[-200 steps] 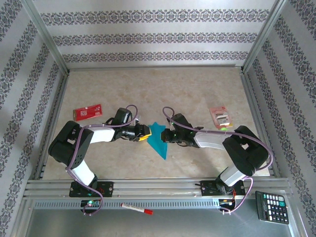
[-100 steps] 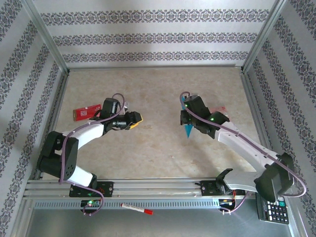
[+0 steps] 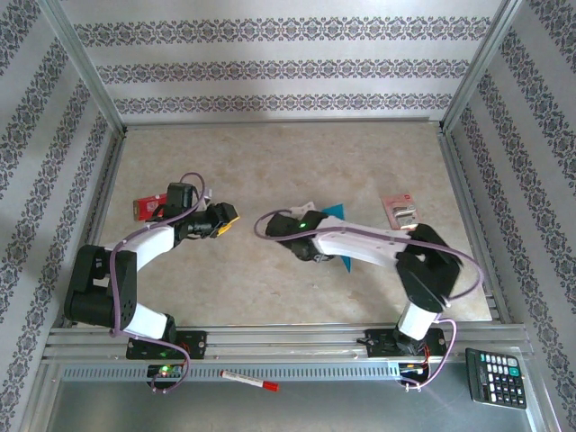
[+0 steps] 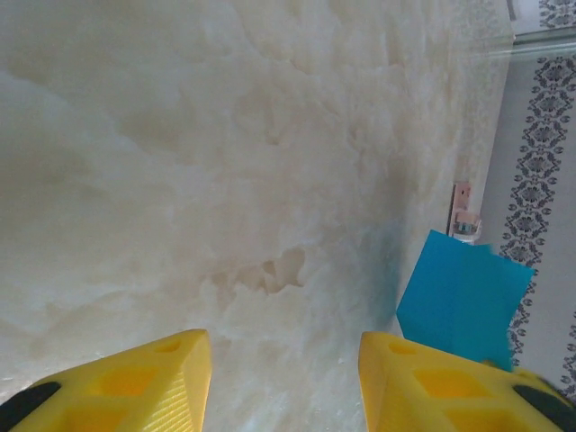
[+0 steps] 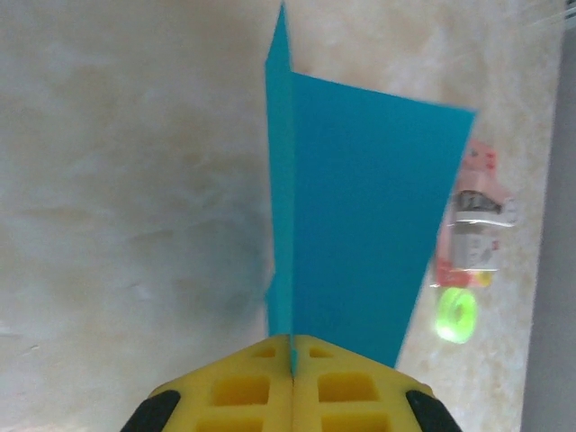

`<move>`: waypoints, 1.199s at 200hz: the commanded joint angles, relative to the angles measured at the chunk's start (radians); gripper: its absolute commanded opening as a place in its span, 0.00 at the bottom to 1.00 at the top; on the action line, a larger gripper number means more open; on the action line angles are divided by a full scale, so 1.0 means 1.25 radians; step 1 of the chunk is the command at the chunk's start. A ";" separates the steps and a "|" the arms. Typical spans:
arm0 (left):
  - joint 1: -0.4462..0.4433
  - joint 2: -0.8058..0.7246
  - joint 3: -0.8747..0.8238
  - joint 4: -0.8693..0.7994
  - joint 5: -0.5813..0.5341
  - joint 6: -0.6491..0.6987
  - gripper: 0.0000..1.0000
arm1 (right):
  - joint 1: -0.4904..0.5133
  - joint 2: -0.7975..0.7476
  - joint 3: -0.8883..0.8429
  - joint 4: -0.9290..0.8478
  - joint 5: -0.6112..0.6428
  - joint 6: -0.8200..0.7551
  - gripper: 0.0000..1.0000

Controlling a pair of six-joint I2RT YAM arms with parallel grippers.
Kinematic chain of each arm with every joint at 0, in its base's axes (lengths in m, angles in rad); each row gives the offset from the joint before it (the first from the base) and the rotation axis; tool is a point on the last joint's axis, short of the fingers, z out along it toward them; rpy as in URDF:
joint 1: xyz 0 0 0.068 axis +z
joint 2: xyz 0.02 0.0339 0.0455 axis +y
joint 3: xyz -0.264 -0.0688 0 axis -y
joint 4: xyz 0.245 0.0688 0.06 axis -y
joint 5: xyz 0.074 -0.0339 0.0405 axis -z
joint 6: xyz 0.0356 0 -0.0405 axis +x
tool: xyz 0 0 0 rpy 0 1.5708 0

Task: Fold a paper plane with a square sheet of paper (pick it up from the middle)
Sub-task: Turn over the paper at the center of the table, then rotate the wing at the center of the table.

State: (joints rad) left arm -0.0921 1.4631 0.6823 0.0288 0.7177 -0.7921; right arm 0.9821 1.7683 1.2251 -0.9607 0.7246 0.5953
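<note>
paper plane (image 3: 336, 211) largely hidden, card (image 3: 147, 207) overlapped

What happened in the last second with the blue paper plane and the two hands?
The right hand, pinching the paper plane, lifted it from the middle, swung right, then back. The left hand backed off left, open. The red card, packet and calculator stayed put.

Folded teal-blue matte paper plane (image 5: 360, 207), sharply creased, is pinched at its central fold between the closed yellow fingers of the right gripper (image 5: 292, 349), with its thin keel edge upright, pointing away, and one flat wing spread to the right, near mid-table.
</note>
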 commanded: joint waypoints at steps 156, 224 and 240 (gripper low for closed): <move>-0.260 -0.048 0.022 -0.004 0.000 -0.077 0.33 | -0.217 -0.286 -0.305 0.458 -0.681 0.057 0.19; -0.336 0.082 0.086 0.048 0.032 -0.111 0.18 | -0.226 -0.192 -0.400 0.623 -0.734 0.117 0.04; -0.340 0.091 0.094 0.046 0.045 -0.115 0.15 | -0.216 -0.171 -0.410 0.647 -0.723 0.141 0.03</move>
State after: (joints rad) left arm -0.5041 1.5616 0.7601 0.0597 0.7376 -0.9115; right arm 0.6918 1.5223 0.7387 -0.2481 -0.1623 0.7147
